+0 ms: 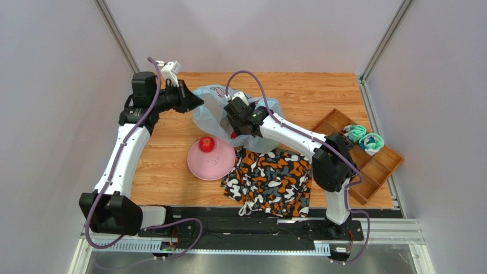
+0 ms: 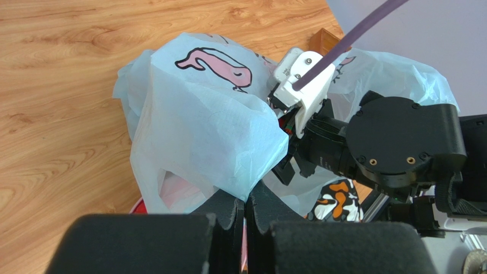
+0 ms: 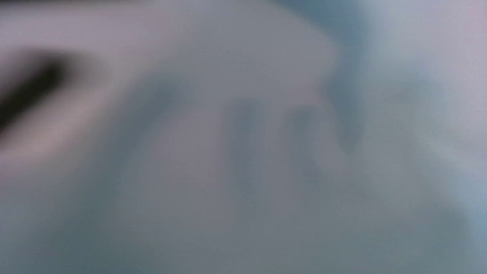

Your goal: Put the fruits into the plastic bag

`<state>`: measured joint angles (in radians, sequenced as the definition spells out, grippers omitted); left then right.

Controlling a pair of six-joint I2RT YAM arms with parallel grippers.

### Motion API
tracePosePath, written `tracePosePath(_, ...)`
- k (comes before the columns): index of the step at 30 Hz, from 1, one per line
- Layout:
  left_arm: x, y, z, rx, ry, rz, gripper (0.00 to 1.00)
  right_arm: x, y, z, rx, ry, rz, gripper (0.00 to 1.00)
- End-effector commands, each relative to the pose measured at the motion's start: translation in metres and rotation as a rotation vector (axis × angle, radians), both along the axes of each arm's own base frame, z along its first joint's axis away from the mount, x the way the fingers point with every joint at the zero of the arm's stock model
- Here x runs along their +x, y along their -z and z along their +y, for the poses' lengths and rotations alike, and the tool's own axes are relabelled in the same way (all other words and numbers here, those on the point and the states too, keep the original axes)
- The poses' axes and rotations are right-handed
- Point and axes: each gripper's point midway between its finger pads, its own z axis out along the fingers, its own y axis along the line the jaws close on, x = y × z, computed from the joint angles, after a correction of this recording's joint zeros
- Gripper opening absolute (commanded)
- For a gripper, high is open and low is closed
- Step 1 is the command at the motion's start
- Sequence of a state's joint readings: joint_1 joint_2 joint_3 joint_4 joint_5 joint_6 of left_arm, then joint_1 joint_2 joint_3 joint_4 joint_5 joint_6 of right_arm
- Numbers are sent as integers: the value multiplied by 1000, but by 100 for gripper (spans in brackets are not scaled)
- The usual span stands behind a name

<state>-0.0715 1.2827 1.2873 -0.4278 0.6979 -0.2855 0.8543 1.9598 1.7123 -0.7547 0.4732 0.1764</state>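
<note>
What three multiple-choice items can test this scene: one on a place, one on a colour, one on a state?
1. Where lies the red fruit outside the plastic bag? A on the pink plate; B in a metal bowl; C on a shelf.
2. What colour is that bag? A yellow; B light blue; C black.
3. How is the left gripper? A wide open; B shut on the bag's edge; C holding a spoon.
Key: 1 A, it rests on the plate. 2 B, pale blue film with pink prints. 3 B, it pinches the bag's fold.
</note>
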Motion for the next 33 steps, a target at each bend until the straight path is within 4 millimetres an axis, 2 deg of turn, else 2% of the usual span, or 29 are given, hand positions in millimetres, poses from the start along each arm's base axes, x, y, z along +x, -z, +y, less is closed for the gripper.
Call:
tracePosePath(1, -5, -15, -1, -9, 8, -54, 0, -1, -9, -4, 48, 33, 7, 48)
tracePosePath(7, -5, -15, -1, -9, 8, -54, 0, -1, -9, -2, 85, 36, 28, 76)
tracePosePath(10, -5, -16, -1, -9, 8, -56, 0, -1, -9, -2, 94, 41, 33, 81)
tracePosePath(16, -6, -16, -2, -12, 10, -54, 0, -2, -12, 0, 124, 39, 38, 85)
tracePosePath(22, -6, -16, -2, -14, 11, -54, 0, -3, -28, 8, 197, 11, 16, 86)
tracePosePath(23, -6, -17, -2, -14, 11, -56, 0, 0, -40, 13, 239, 3, -12, 86)
tracePosePath(25, -7, -17, -2, -14, 11, -54, 0, -3, -45, 18, 281, -19, -15, 86)
tracePosePath(26, -6, -17, -2, -14, 11, -57, 0, -1, -57, 22, 319, -31, -42, 86)
tracePosePath(33, -7, -17, -2, -13, 10, -58, 0, -4, -104, 39, 510, -102, -146, 84)
